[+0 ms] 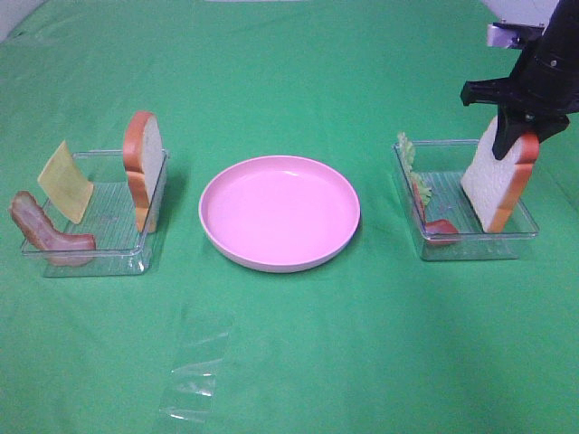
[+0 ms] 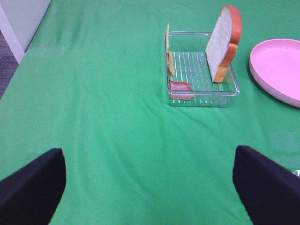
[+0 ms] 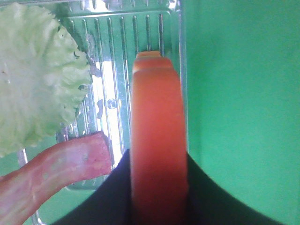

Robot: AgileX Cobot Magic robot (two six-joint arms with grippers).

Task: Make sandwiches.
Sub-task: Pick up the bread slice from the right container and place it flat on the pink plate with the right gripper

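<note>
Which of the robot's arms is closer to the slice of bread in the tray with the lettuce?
Right. The right fingers clasp that bread slice at the top crust; the left fingers hang over bare cloth, well short of the other tray.

Right pincer clamped to the right of the pink plate (image 1: 279, 213), left pincer spread wide well off to the plate's left.

The right arm comes down from above, right of the plate and a little behind it, its black wrist pointing downward. The right pincer (image 1: 516, 140) grips the top of a bread slice (image 1: 496, 194), with dark fingers (image 3: 108, 197) pressed against both sides of the crust. The left arm is out of the high view. The left pincer (image 2: 149, 154) hangs above the table, its two fingers (image 2: 33, 187) far apart with nothing between them.
</note>
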